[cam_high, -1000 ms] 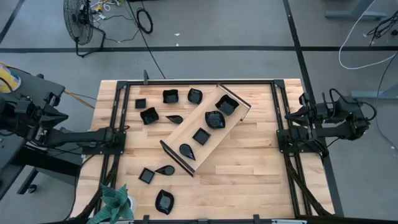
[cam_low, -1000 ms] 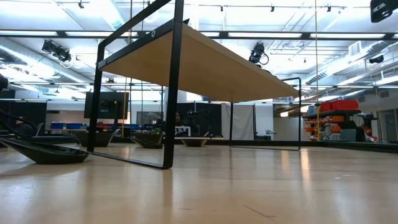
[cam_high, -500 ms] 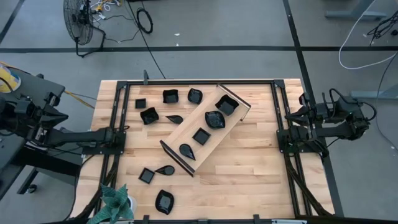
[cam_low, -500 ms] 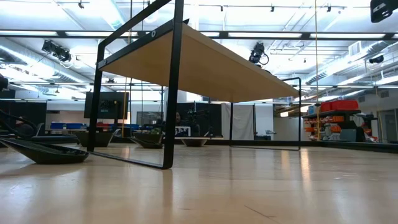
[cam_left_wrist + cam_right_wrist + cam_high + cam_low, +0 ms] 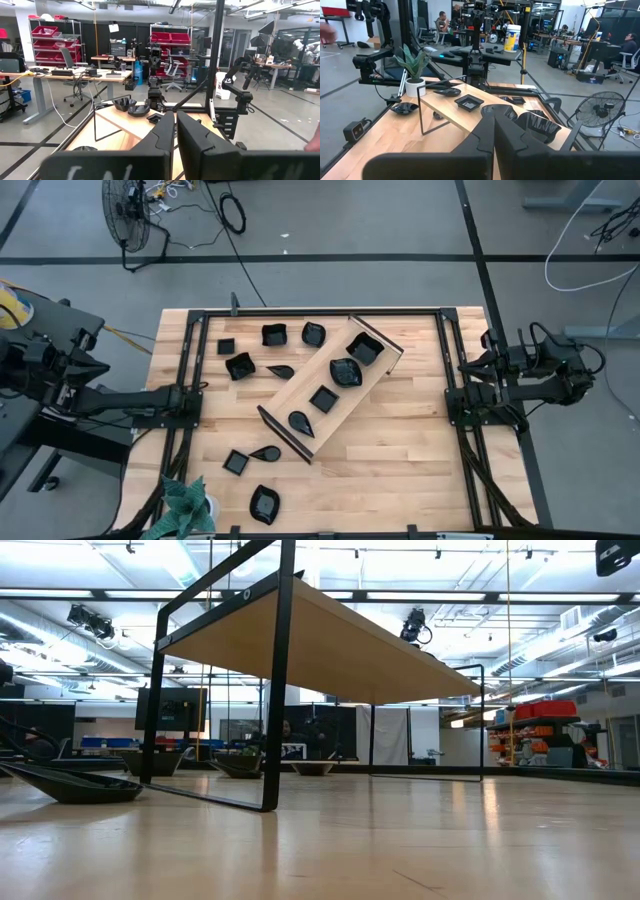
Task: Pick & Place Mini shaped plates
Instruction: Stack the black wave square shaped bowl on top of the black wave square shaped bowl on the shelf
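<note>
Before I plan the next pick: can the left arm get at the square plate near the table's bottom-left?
Probably yes: the small square plate lies bare on the table, nothing over it; the left gripper, shut, waits at that edge.

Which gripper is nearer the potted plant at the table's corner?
Left. The left gripper sits at the table's left edge, well above the potted plant in the high view; the right gripper waits across the table.

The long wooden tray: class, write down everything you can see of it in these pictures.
The long wooden tray is a light-wood board with a black frame at each end that lifts it like a small raised shelf. It lies diagonally across the middle of the table. Four glossy black mini plates sit in a row on it: a wavy-rimmed one, a leaf shape, a square and a teardrop. Neither hand touches it.
</note>
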Controlling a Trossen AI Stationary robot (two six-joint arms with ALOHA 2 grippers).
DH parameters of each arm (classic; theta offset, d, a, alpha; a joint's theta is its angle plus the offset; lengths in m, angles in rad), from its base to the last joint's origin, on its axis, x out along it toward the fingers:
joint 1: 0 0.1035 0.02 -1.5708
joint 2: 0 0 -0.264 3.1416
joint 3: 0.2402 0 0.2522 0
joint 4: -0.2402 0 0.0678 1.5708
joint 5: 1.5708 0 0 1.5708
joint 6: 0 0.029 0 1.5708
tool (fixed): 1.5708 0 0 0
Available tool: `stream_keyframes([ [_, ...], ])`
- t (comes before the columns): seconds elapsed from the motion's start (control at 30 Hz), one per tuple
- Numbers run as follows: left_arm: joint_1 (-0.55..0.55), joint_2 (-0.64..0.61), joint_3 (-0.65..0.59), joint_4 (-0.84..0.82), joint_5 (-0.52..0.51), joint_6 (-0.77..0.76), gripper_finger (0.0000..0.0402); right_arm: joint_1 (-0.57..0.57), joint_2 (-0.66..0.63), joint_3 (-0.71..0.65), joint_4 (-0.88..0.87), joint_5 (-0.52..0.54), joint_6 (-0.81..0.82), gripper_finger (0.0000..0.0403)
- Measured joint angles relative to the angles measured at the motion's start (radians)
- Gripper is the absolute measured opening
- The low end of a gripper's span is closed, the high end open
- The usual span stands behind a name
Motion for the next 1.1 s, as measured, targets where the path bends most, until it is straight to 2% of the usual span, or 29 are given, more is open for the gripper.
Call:
stream_keyframes([
  [0.7, 0.000, 0.000, 0.000, 0.000, 0.000, 0.004, 0.0025, 0.000, 0.000, 0.000, 0.000, 0.000, 0.000, 0.0010],
  [0.97, 0.000, 0.000, -0.003, 0.026, -0.088, 0.031, 0.0025, 0.000, 0.000, 0.000, 0.000, 0.000, 0.000, 0.0010],
  [1.1, 0.000, 0.000, -0.002, 0.027, -0.075, 0.000, 0.0025, 0.000, 0.000, 0.000, 0.000, 0.000, 0.000, 0.0010],
])
